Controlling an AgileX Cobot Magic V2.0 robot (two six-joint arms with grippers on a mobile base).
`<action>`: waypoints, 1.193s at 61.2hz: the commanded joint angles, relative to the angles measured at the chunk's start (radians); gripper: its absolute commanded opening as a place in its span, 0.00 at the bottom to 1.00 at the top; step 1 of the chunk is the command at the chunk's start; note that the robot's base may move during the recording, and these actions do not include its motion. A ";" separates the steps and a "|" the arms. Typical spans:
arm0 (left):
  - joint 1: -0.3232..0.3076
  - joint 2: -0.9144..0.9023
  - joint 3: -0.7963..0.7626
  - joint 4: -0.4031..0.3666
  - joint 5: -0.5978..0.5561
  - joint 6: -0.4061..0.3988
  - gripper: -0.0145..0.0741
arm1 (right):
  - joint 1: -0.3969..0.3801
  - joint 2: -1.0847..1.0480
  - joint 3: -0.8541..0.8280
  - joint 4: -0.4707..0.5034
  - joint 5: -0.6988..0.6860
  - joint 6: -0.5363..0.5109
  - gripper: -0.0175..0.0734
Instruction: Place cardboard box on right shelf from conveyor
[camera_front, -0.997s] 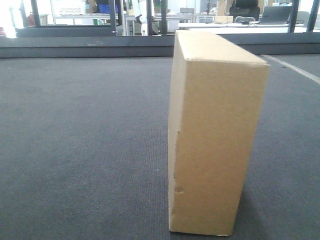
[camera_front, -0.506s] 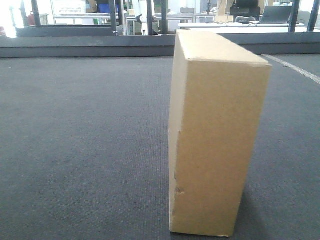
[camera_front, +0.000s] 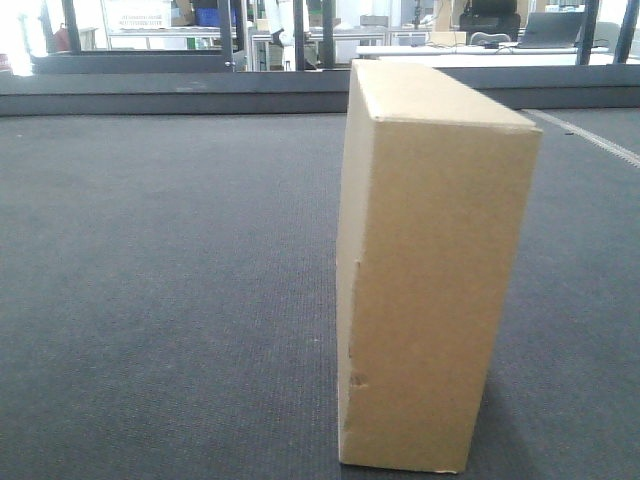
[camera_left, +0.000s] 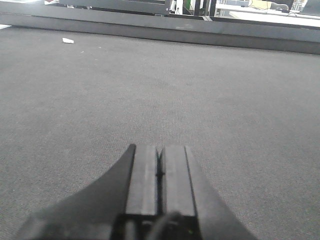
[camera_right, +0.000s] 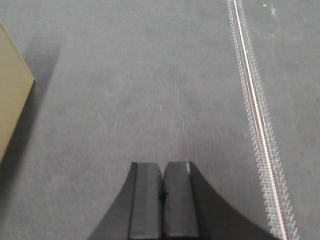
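1. Dark grey ribbed conveyor (camera_front: 150, 300) fills my front view. Its rail (camera_front: 150, 95) runs along the far edge, with a bright workshop behind it.
2. The cardboard box (camera_front: 430, 290) stands upright on a narrow side on the belt. It is closed, with small dents down its near left edge, and I cannot tell what is inside.
3. My left pincer (camera_left: 160, 150) has its pads pressed together, gripping nothing, low over the belt.
4. My right pincer (camera_right: 162, 167) is likewise closed on nothing. The box corner shows at that view's left edge, well apart, and a pale seam (camera_right: 255, 125) runs along the right.
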 joint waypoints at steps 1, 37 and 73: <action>0.003 -0.007 -0.003 -0.005 -0.082 -0.003 0.03 | 0.000 0.103 -0.100 0.006 -0.070 -0.015 0.27; 0.003 -0.007 -0.003 -0.005 -0.082 -0.003 0.03 | 0.216 0.561 -0.473 0.026 0.210 0.235 0.89; 0.003 -0.007 -0.003 -0.005 -0.082 -0.003 0.03 | 0.510 0.954 -0.955 -0.037 0.365 0.512 0.89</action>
